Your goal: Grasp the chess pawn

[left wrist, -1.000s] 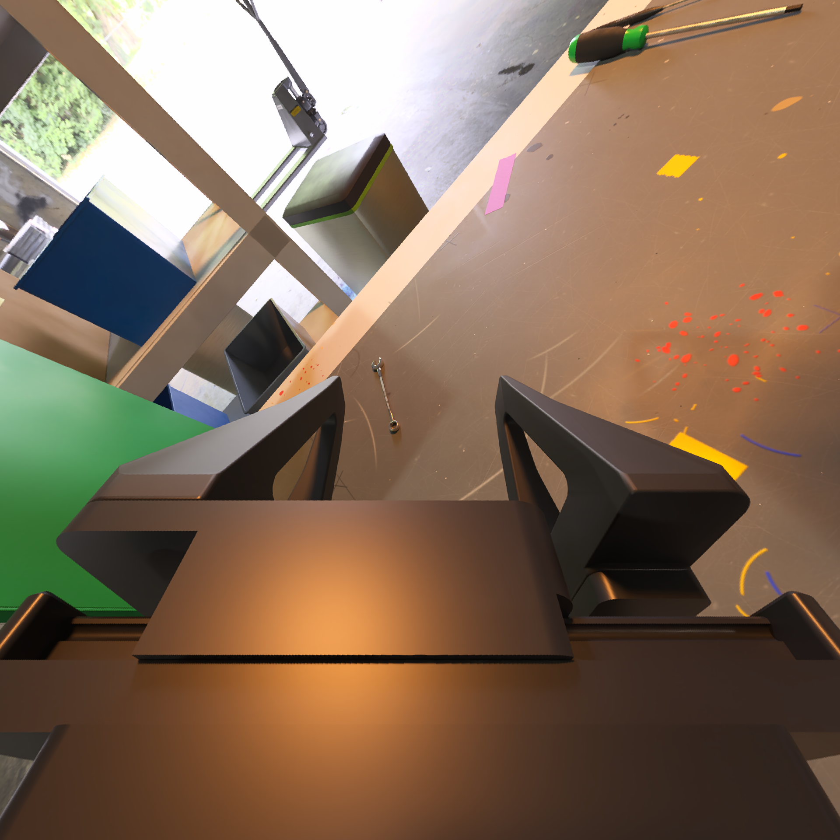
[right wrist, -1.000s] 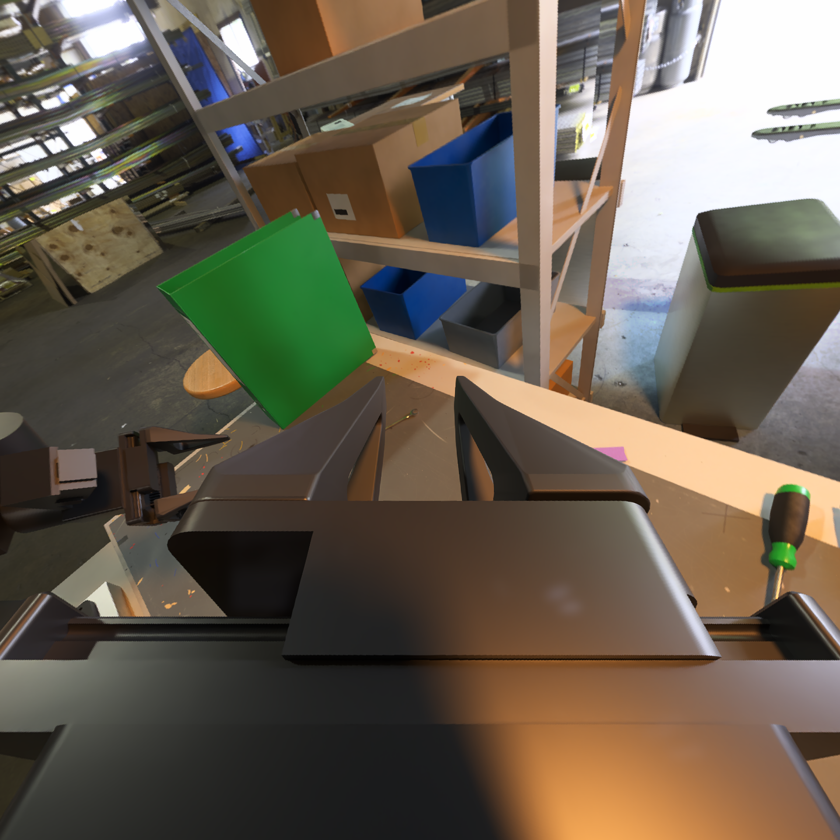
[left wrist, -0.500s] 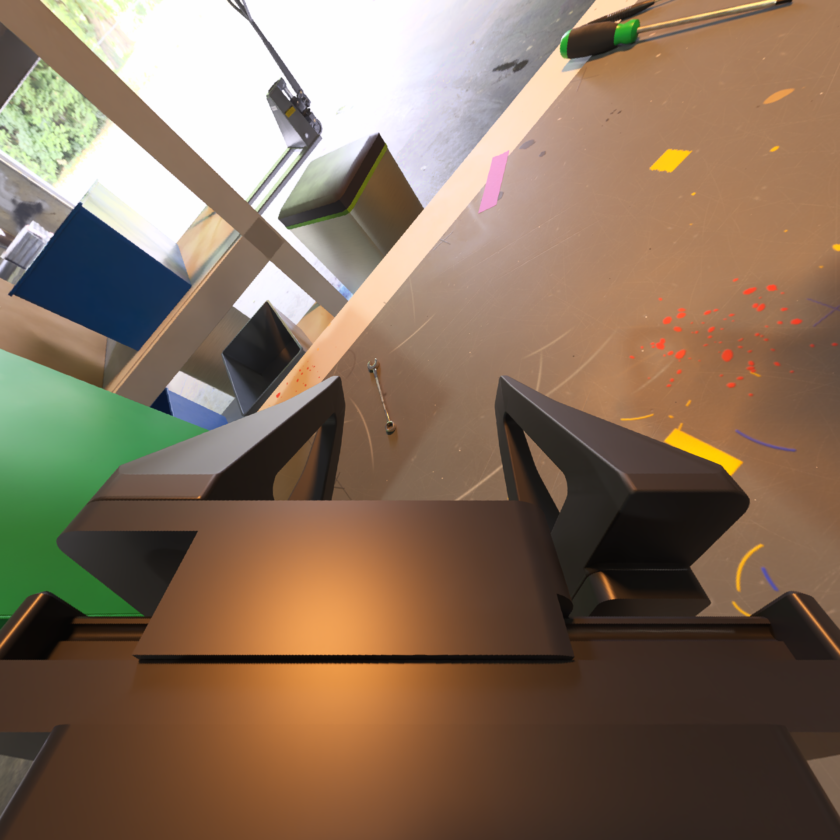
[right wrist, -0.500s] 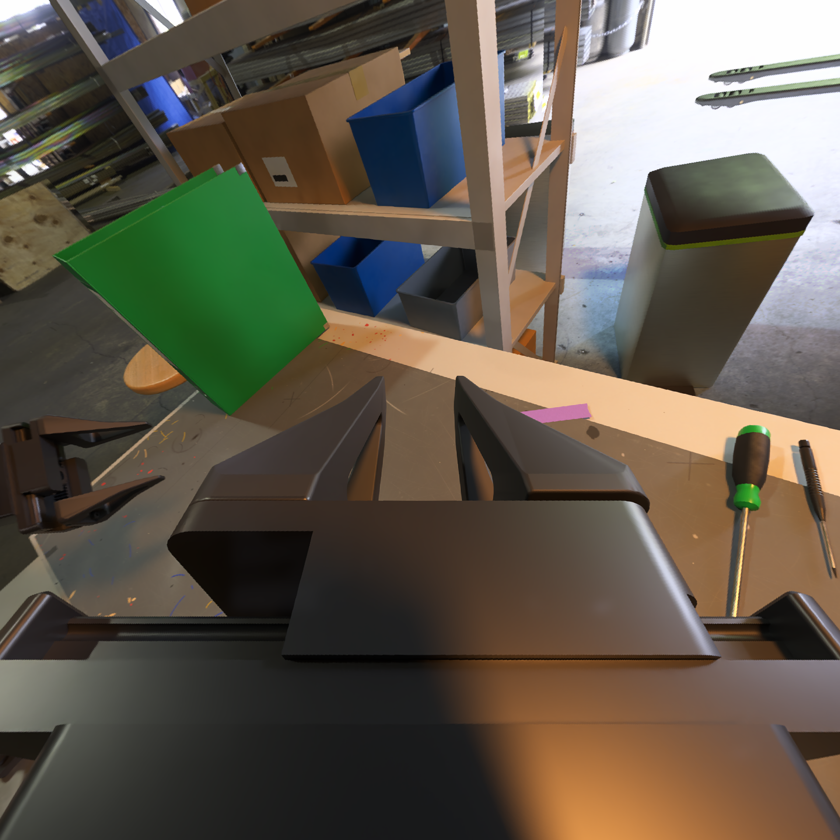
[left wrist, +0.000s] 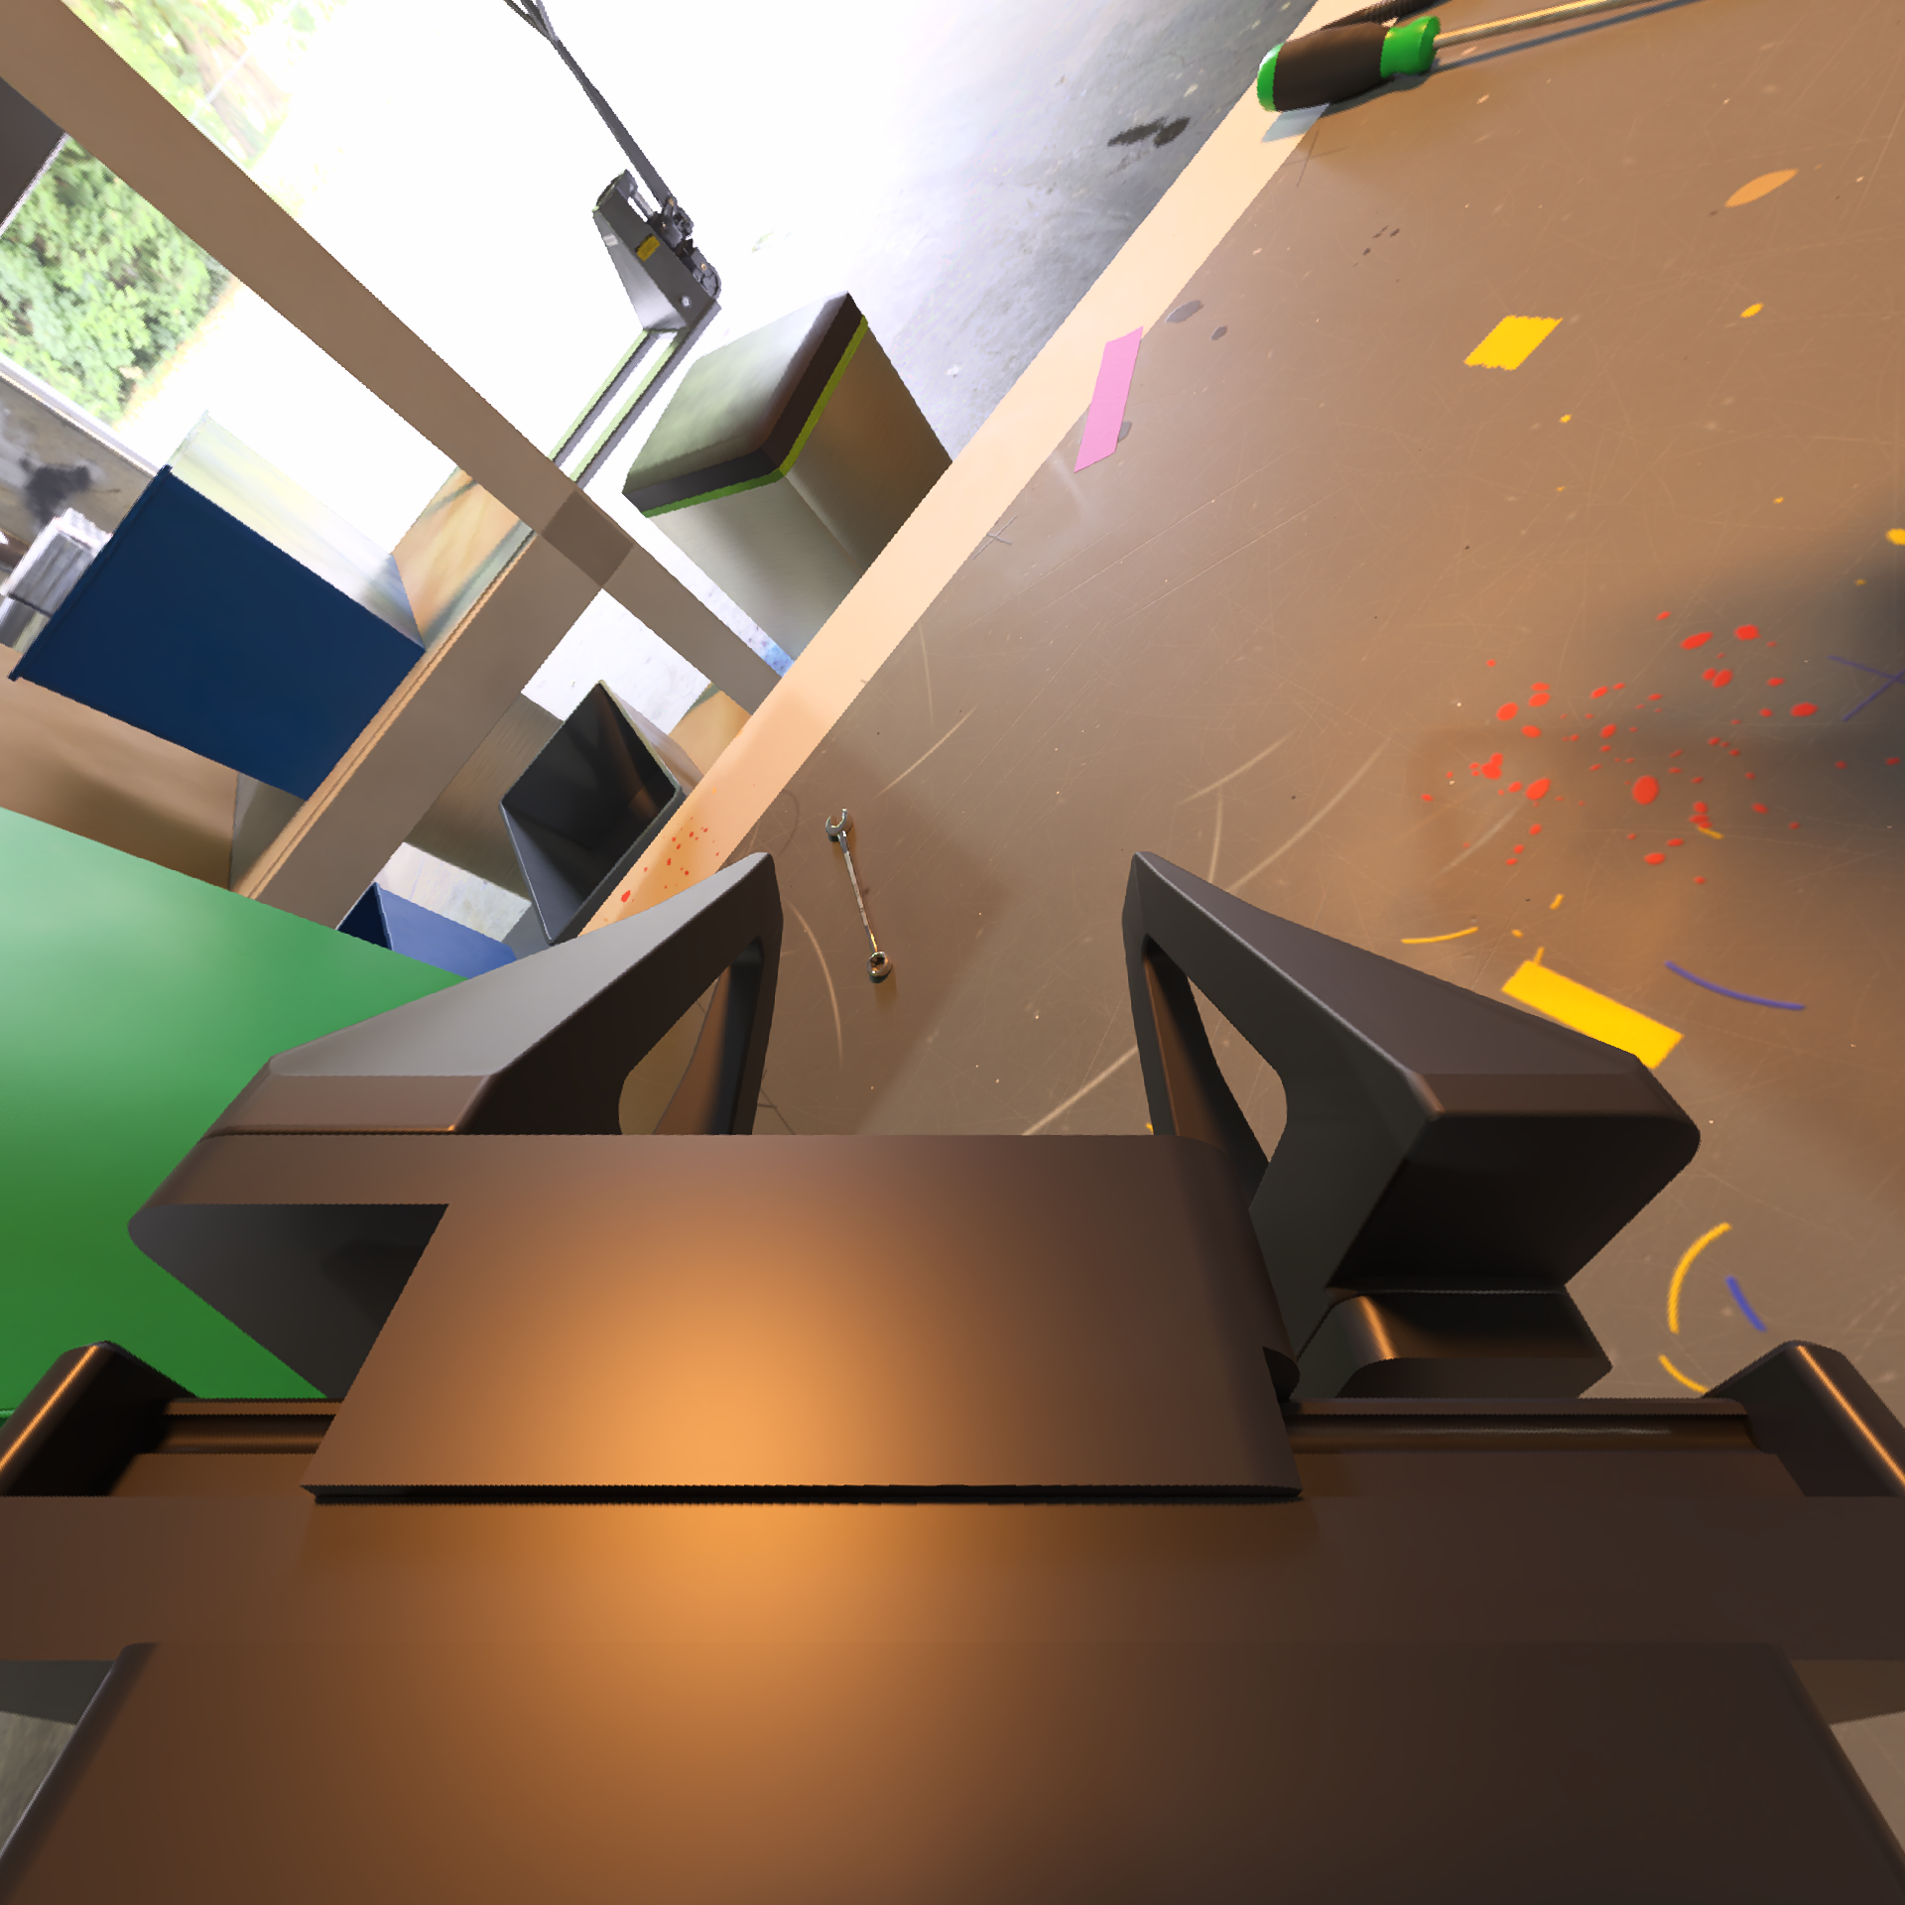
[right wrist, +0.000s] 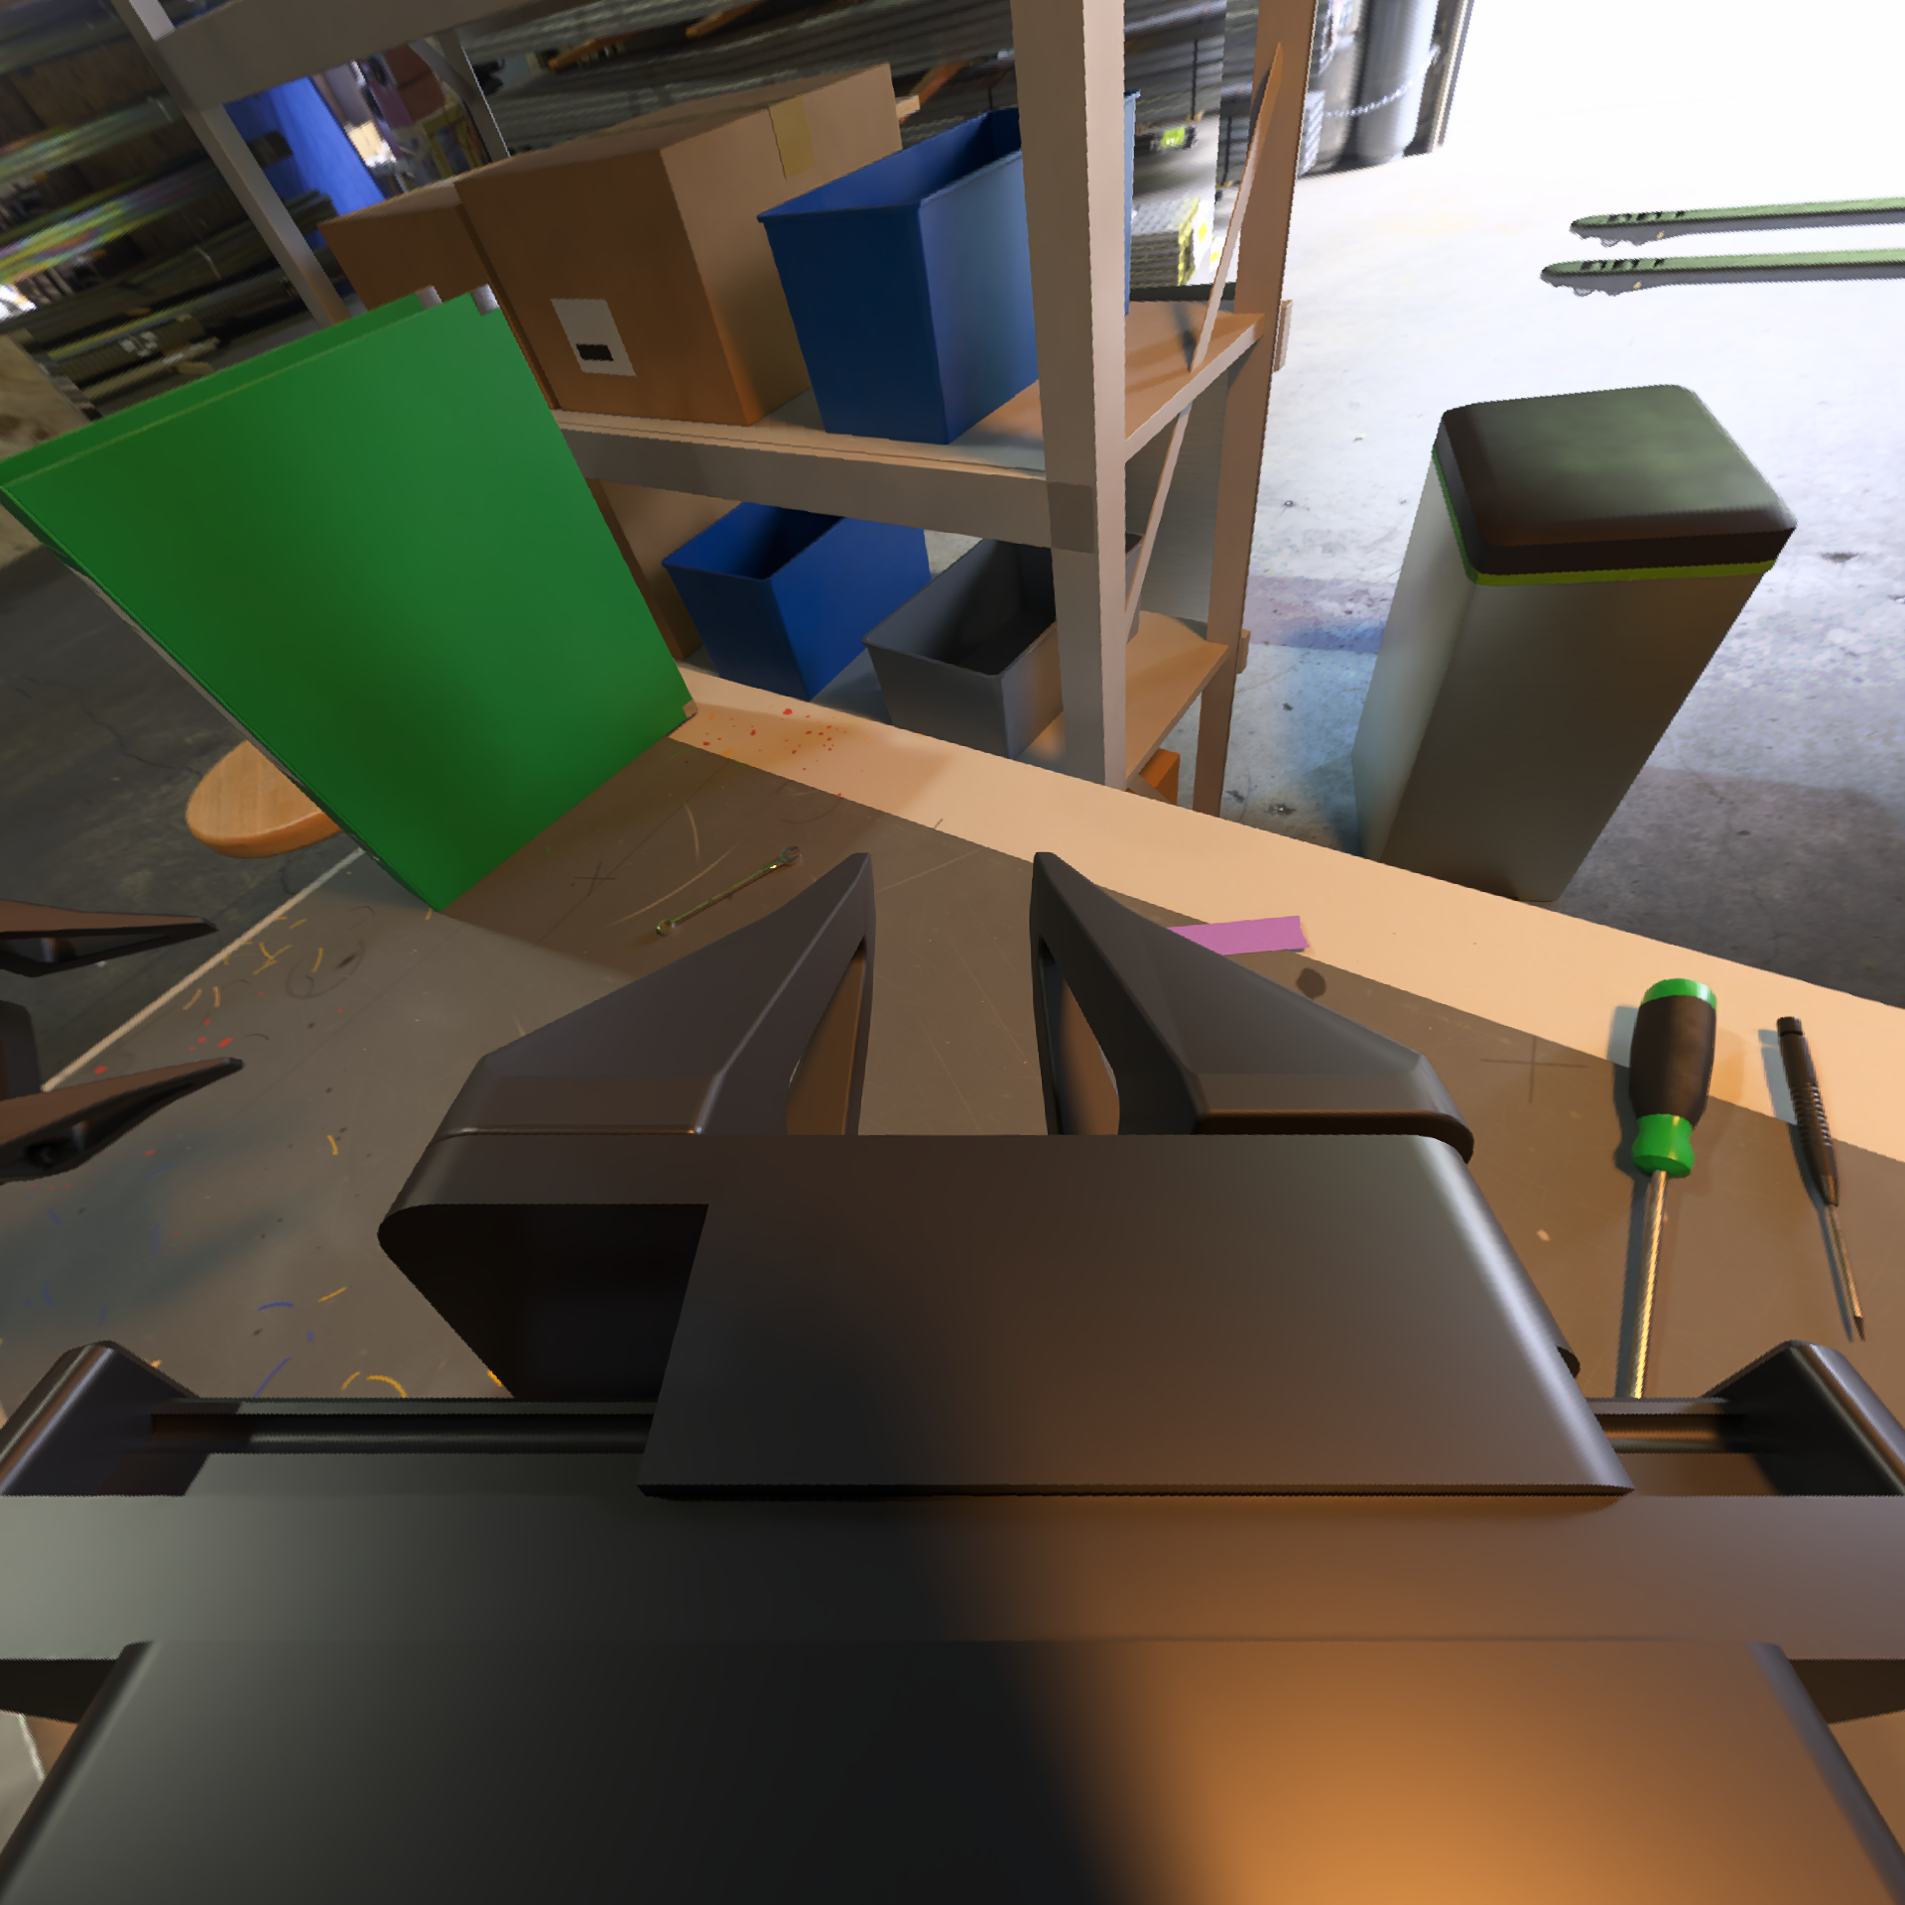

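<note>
The left gripper (left wrist: 954, 876) is hovering over the scuffed brown workbench (left wrist: 1392, 536) with its jaws standing wide apart and nothing between them. A small silver wrench (left wrist: 858, 895) is lying on the bench just beyond its fingertips, nearer the left finger. The right gripper (right wrist: 950, 876) is holding its jaws only narrowly parted, and they are gripping nothing. To its right a green-and-black screwdriver (right wrist: 1668, 1103) and a thin dark tool (right wrist: 1814, 1144) are lying side by side, and a pink strip (right wrist: 1242, 935) is resting near the bench's pale edge. A green panel (right wrist: 340, 629) is standing at the bench's far left corner. The chess pawn is not showing in either view, so its place cannot be told
</note>
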{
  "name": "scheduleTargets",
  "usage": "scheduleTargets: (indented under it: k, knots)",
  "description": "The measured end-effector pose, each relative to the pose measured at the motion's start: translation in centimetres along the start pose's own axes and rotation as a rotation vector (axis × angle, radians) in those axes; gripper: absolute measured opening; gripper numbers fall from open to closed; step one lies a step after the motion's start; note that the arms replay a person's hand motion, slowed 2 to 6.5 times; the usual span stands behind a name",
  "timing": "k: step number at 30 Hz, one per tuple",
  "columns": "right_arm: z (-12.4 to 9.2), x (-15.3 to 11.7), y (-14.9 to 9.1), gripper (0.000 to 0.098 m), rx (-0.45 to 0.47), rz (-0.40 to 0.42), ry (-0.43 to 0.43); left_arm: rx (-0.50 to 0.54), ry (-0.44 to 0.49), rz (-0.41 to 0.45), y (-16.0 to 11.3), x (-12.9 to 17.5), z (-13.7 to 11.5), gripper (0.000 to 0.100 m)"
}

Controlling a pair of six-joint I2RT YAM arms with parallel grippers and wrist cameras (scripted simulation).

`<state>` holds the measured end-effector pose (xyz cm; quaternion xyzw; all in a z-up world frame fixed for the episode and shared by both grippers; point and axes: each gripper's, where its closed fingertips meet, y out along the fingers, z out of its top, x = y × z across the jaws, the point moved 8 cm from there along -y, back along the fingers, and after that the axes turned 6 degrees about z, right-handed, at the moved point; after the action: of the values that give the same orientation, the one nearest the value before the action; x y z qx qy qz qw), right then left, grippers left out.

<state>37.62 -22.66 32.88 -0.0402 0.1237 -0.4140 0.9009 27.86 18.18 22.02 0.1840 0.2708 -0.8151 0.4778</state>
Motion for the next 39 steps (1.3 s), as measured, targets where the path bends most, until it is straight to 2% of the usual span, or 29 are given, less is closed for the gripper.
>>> scheduleTargets:
  k: [8,20,28,33,39]
  knots:
    - [-0.5,-0.1,0.7,0.0257,0.001,-0.008,-0.108,-0.005,0.006,-0.003,0.1,0.1,-0.1,0.057]
    - [-2.0,-0.6,1.6,0.026,-0.052,0.135,-0.239,-0.011,0.013,-0.008,0.3,0.3,-0.3,0.057]
    - [-3.4,-0.4,1.7,0.026,-0.101,0.159,-0.338,-0.014,0.016,-0.011,0.3,0.3,-0.4,0.057]
    - [-4.7,-0.1,1.7,0.026,-0.128,0.186,-0.359,-0.017,0.018,-0.014,0.4,0.4,-0.4,0.057]
    - [-6.4,0.3,1.7,0.0261,-0.153,0.221,-0.335,-0.018,0.021,-0.019,0.5,0.5,-0.5,0.057]
